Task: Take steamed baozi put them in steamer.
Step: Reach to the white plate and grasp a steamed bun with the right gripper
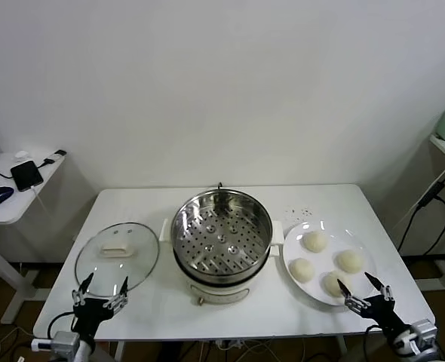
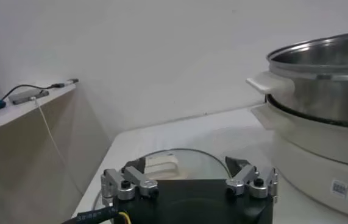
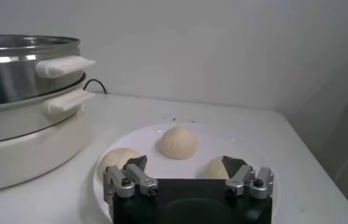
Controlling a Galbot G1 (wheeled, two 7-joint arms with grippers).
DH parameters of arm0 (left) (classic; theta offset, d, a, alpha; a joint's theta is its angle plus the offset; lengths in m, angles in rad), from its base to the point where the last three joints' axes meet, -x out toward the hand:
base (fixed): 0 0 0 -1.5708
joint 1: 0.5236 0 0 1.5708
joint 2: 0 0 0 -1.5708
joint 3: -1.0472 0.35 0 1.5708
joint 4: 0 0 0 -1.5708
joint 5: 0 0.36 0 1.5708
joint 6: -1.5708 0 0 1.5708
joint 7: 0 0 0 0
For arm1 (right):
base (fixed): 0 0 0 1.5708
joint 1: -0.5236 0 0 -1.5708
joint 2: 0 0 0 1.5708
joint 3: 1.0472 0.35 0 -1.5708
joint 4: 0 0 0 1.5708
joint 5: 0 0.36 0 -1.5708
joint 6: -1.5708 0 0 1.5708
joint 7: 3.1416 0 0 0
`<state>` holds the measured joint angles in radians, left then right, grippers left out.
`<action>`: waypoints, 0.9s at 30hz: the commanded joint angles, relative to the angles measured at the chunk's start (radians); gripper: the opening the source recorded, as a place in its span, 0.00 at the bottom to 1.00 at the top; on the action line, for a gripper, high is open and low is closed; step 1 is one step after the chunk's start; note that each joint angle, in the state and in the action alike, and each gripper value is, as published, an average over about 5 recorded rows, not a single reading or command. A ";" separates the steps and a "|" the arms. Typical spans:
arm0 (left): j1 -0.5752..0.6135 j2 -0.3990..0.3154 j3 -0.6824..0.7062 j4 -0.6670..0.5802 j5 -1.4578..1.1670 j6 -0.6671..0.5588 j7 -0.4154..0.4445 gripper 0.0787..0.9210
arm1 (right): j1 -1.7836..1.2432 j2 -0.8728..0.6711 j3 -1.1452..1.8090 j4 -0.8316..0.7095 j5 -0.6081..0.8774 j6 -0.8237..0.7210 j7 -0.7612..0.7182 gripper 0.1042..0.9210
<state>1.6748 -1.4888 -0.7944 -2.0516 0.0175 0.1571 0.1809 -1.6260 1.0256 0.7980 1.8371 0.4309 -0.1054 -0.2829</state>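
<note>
- The left gripper (image 1: 102,289) hangs at the near left edge of the worktop (image 1: 230,305), fingers spread and holding nothing, just in front of the glass lid (image 1: 117,256) that lies flat there. It looks idle.
- The steamer (image 1: 221,240) stands in the middle of the worktop, uncovered, its perforated tray bare; no bun is in it yet.
- To the right, just beside the steamer, the white plate (image 1: 362,283) carries all four steamed baozi (image 1: 315,241), each sitting apart from the others.
- The right gripper (image 1: 360,287) hovers over the near edge of the plate, fingers spread wide and empty, close to the nearest bun.
- The step in hand appears to be the first pick. It would go best to centre the spread fingers around one bun, the nearest one, lower until they straddle its widest part, and close gently, since soft dough will likely dent or tear.
- Lift clear of the steamer's rim and side handle before crossing, and release low over the tray.
</note>
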 commanded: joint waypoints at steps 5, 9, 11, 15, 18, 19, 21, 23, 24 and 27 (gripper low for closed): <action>0.007 -0.002 -0.008 -0.018 0.003 0.003 -0.003 0.88 | 0.130 -0.150 0.054 -0.012 -0.102 -0.101 -0.118 0.88; 0.013 -0.005 -0.019 -0.032 0.002 0.004 -0.007 0.88 | 0.329 -0.313 0.000 -0.092 -0.355 -0.139 -0.340 0.88; 0.012 -0.007 -0.024 -0.037 0.001 0.005 -0.007 0.88 | 0.439 -0.378 -0.065 -0.137 -0.464 -0.131 -0.457 0.88; 0.006 -0.011 -0.030 -0.041 -0.001 0.006 -0.006 0.88 | 0.726 -0.453 -0.256 -0.228 -0.633 -0.092 -0.734 0.88; 0.006 -0.016 -0.036 -0.046 -0.005 0.007 -0.006 0.88 | 0.981 -0.451 -0.466 -0.326 -0.768 -0.015 -0.901 0.88; 0.006 -0.018 -0.039 -0.047 -0.006 0.007 -0.006 0.88 | 1.061 -0.442 -0.540 -0.360 -0.795 0.009 -0.938 0.88; 0.008 -0.022 -0.044 -0.050 -0.010 0.007 -0.006 0.88 | 1.200 -0.416 -0.694 -0.427 -0.836 0.055 -1.003 0.88; 0.009 -0.025 -0.049 -0.052 -0.016 0.008 -0.005 0.88 | 1.300 -0.378 -0.811 -0.481 -0.875 0.092 -1.043 0.88; 0.010 -0.026 -0.053 -0.053 -0.020 0.009 -0.005 0.88 | 1.338 -0.354 -0.862 -0.512 -0.896 0.106 -1.065 0.88; 0.009 -0.027 -0.065 -0.057 -0.032 0.016 -0.002 0.88 | 1.426 -0.268 -0.966 -0.604 -0.966 0.144 -1.124 0.88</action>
<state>1.6827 -1.5141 -0.8528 -2.1066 -0.0046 0.1708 0.1792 -0.5426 0.7422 0.1367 1.3945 -0.3431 -0.0281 -1.1772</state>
